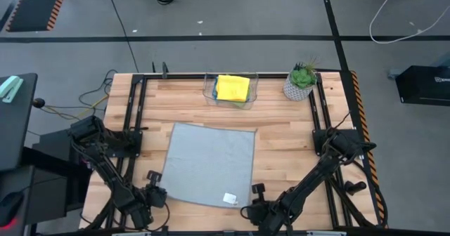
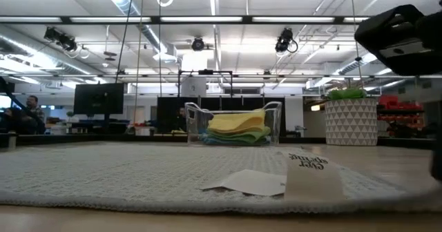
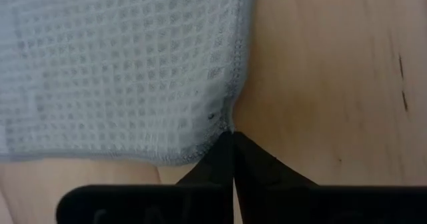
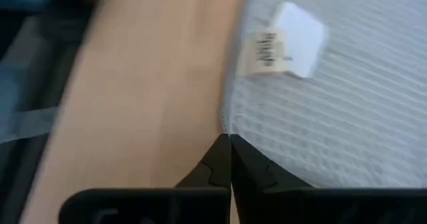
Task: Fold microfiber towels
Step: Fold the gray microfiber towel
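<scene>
A grey towel (image 1: 209, 162) lies spread flat on the wooden table, with a white label (image 1: 230, 198) near its near right corner. My left gripper (image 1: 158, 194) is shut at the towel's near left corner. My right gripper (image 1: 250, 209) is shut at the near right corner. A folded yellow towel (image 1: 233, 88) lies on top in a clear bin (image 1: 208, 94) at the far edge. The low view shows green and light blue cloth under the yellow (image 2: 235, 130). My left gripper meets the grey towel at its near left corner (image 3: 223, 121), with the shut fingertips (image 3: 220, 159) right on the hem. The fingers hide whether any cloth is between them. The towel lies flat on the table. My right gripper meets the towel's right edge close to the near right corner (image 4: 235, 121), beside the label (image 4: 283, 41), fingertips (image 4: 245, 159) shut on the hem. The fingers hide the pinch itself. The towel lies flat.
A potted plant in a white pot (image 1: 301, 81) stands at the far right corner. A black frame rail (image 1: 133, 109) runs round the table. Bare wood (image 1: 288, 145) lies to the towel's right and left.
</scene>
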Controlling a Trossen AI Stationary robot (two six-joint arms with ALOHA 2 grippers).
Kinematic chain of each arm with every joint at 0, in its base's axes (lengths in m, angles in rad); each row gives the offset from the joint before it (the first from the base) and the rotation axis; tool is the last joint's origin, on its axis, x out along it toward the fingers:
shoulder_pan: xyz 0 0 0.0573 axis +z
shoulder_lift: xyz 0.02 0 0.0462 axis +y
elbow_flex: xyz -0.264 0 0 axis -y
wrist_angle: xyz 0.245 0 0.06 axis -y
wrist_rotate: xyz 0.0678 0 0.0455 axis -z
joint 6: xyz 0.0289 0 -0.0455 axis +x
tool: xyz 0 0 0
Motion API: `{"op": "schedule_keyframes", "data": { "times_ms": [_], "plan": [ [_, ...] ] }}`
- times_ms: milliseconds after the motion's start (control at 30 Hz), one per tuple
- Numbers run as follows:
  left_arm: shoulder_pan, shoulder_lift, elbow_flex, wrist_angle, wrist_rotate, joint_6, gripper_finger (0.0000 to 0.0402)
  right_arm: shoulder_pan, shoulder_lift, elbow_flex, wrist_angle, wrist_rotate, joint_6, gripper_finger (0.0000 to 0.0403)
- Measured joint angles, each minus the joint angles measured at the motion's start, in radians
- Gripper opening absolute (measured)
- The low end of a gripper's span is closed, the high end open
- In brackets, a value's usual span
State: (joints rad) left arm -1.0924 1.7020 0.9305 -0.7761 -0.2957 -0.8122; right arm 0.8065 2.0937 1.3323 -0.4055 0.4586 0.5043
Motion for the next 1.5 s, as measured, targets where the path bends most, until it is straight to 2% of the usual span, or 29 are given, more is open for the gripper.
{"op": "schedule_keyframes", "data": {
  "times_ms": [167, 433, 600, 700, 800, 867, 967, 1067, 1267, 1400, 1500],
  "plan": [
    [-0.013, 0.0, 0.09, -0.102, -0.083, -0.043, 0.0005, 0.017, -0.047, 0.0, -0.063, 0.069, 0.13, 0.0012],
    [-0.056, -0.001, 0.327, -0.274, -0.282, -0.131, 0.0005, 0.091, -0.174, 0.016, -0.078, 0.178, 0.192, 0.0005],
    [-0.062, -0.002, 0.401, -0.37, -0.429, -0.198, 0.0006, 0.121, -0.251, 0.018, -0.107, 0.264, 0.244, 0.0003],
    [-0.04, -0.002, 0.406, -0.503, -0.535, -0.311, 0.0004, 0.104, -0.287, 0.019, -0.193, 0.295, 0.323, 0.0003],
    [0.0, -0.003, 0.397, -0.702, -0.571, -0.483, 0.0004, 0.065, -0.311, 0.019, -0.343, 0.306, 0.44, 0.0002],
    [0.031, -0.02, 0.361, -0.77, -0.581, -0.57, 0.0004, 0.032, -0.321, 0.019, -0.45, 0.307, 0.507, 0.0002],
    [0.086, -0.099, 0.252, -0.736, -0.584, -0.616, 0.0003, -0.019, -0.327, 0.018, -0.566, 0.302, 0.573, 0.0002],
    [0.14, -0.198, 0.102, -0.591, -0.583, -0.604, 0.0002, -0.074, -0.33, 0.002, -0.592, 0.283, 0.573, 0.0002],
    [0.246, -0.382, -0.161, -0.252, -0.565, -0.464, 0.0001, -0.175, -0.331, -0.062, -0.592, 0.23, 0.558, 0.0002],
    [0.286, -0.442, -0.262, -0.123, -0.541, -0.426, 0.0001, -0.206, -0.331, -0.097, -0.591, 0.215, 0.56, 0.0002],
    [0.304, -0.451, -0.305, -0.1, -0.534, -0.446, 0.0001, -0.23, -0.331, -0.114, -0.591, 0.212, 0.563, 0.0002]
  ]
}}
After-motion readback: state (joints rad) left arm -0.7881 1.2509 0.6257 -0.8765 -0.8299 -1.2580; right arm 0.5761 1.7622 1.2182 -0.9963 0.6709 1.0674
